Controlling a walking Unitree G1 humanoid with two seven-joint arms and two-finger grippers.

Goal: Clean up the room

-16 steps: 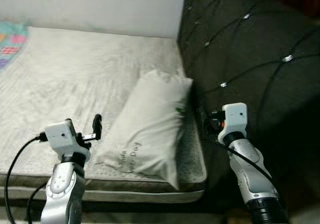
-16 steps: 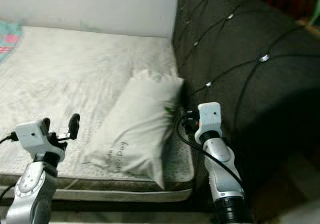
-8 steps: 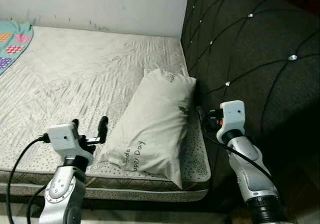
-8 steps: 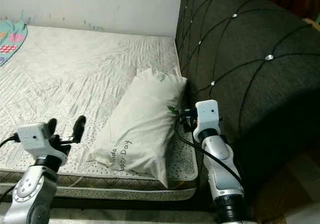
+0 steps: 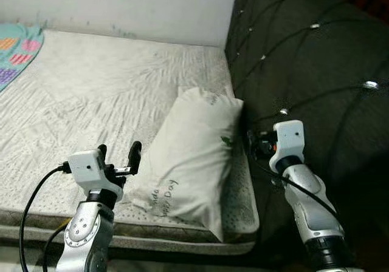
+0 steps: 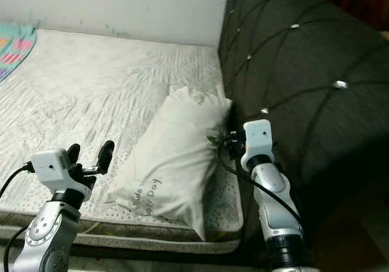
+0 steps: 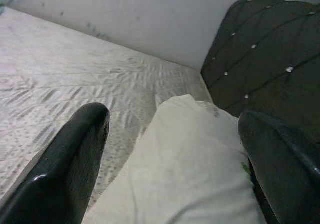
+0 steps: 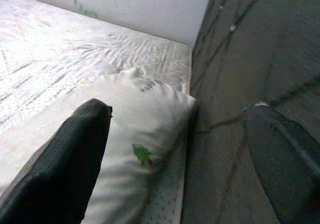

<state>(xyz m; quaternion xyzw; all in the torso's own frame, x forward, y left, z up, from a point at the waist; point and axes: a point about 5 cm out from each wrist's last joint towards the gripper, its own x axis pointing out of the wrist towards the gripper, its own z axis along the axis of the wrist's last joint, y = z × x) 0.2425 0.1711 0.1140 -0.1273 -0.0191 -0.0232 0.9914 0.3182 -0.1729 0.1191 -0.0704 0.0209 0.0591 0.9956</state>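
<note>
Fingers of my left gripper (image 5: 118, 155) spread wide and hold nothing, hovering above the mattress (image 5: 91, 96) just beside the white pillow (image 5: 194, 163). My right gripper (image 8: 175, 159) is likewise wide open and empty, poised near the pillow's far end, beside the dark tufted headboard (image 5: 316, 59). The pillow lies on the mattress along its headboard side, printed lettering facing up. A patterned blanket (image 5: 15, 53) shows at the mattress's far left corner.
</note>
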